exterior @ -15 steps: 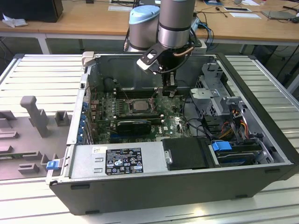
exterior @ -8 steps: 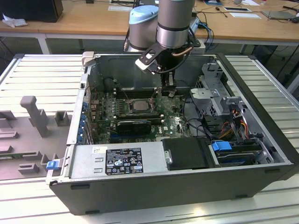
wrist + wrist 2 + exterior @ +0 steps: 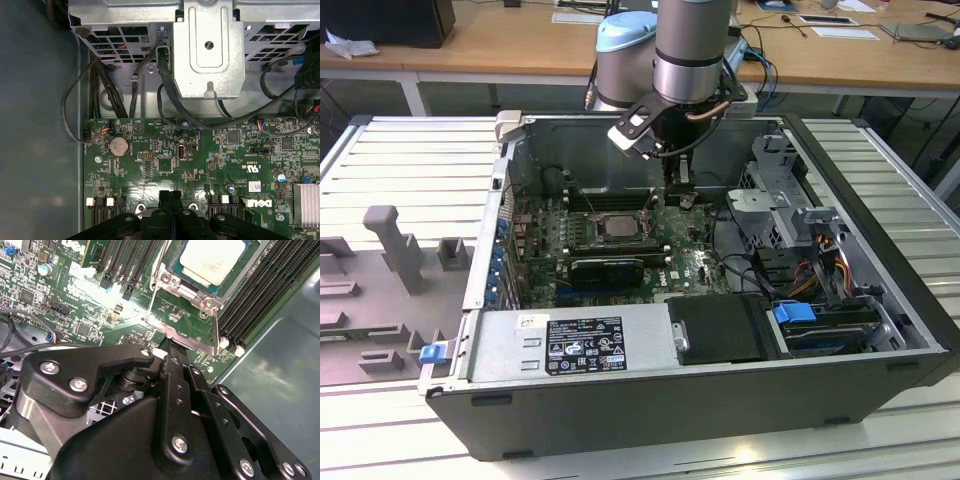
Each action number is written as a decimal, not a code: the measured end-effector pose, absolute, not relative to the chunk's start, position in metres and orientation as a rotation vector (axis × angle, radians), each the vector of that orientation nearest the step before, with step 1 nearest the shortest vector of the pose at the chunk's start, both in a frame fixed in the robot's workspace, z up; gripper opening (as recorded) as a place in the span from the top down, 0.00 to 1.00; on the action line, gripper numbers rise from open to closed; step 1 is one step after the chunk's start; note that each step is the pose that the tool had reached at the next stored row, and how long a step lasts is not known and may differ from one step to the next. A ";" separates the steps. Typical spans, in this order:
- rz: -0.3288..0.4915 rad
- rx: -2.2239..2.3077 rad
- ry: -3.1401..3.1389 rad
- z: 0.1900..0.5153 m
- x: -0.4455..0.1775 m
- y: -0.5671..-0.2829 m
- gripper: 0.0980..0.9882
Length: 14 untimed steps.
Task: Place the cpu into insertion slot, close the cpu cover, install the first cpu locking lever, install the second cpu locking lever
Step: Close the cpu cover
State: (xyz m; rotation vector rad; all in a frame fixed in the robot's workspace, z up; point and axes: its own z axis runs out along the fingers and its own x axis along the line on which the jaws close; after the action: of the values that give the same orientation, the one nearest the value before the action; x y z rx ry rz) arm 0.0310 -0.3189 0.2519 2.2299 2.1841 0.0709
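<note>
The cpu [image 3: 212, 260], with its pale silvery top, lies seated in the insertion slot [image 3: 595, 226] on the green motherboard. The cpu cover [image 3: 186, 335], a silver metal frame, stands open beside the chip. My gripper [image 3: 170, 346] reaches down into the open computer case [image 3: 880, 250]. Its tip rests at the outer edge of that frame, just beside the socket. In the first wrist view the two black fingers [image 3: 164, 199] are pressed together, and I see nothing between them. In the exterior view the gripper [image 3: 677, 190] stands just to the exterior view's right of the cpu [image 3: 618, 226].
Long black memory slots [image 3: 260, 285] run on both sides of the socket. A black expansion card [image 3: 605, 268] sits nearer the front. A metal drive cage [image 3: 207, 50] with black cables [image 3: 165, 95] is close to the gripper. The power supply [image 3: 570, 340] fills the front edge.
</note>
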 end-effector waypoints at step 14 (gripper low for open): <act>0.071 2.230 2.184 0.252 0.022 -0.319 0.99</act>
State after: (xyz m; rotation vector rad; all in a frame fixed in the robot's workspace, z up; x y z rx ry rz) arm 0.0219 -0.3189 0.2519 2.2299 2.1841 0.0709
